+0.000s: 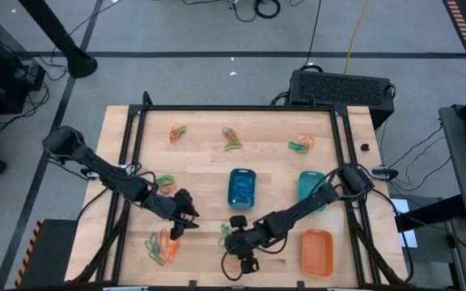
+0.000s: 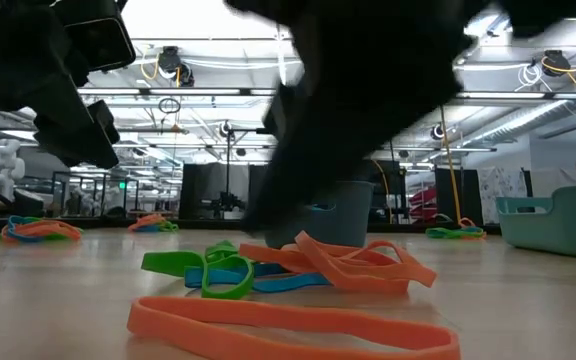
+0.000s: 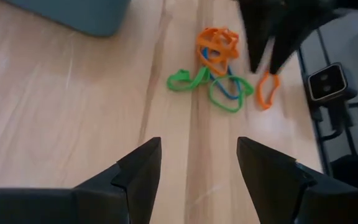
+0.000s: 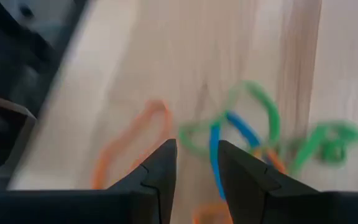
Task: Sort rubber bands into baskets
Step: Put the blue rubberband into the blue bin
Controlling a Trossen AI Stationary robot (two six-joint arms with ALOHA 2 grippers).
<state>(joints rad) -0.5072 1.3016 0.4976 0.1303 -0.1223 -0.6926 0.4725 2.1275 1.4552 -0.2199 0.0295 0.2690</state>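
Note:
A small pile of rubber bands (image 3: 216, 71), orange, green and blue, lies on the wood near the table's front edge; one orange band (image 3: 266, 90) lies beside it. My right gripper (image 4: 197, 146) hangs slanting down just over this pile (image 2: 288, 270), fingers a little apart, nothing between them. My left gripper (image 3: 199, 143) stands open to the pile's left (image 1: 191, 220), above bare wood. The blue basket (image 1: 242, 187) stands at the table's middle; the teal basket (image 1: 307, 184) and the orange basket (image 1: 316, 250) stand on the table's right half.
Other band piles lie at the near left (image 1: 163, 246), mid left (image 1: 165, 182) and along the far side (image 1: 176, 133), (image 1: 231, 139), (image 1: 302, 145). A black frame (image 1: 233, 107) runs round the tabletop. My two arms reach in from opposite sides and their grippers stand close together.

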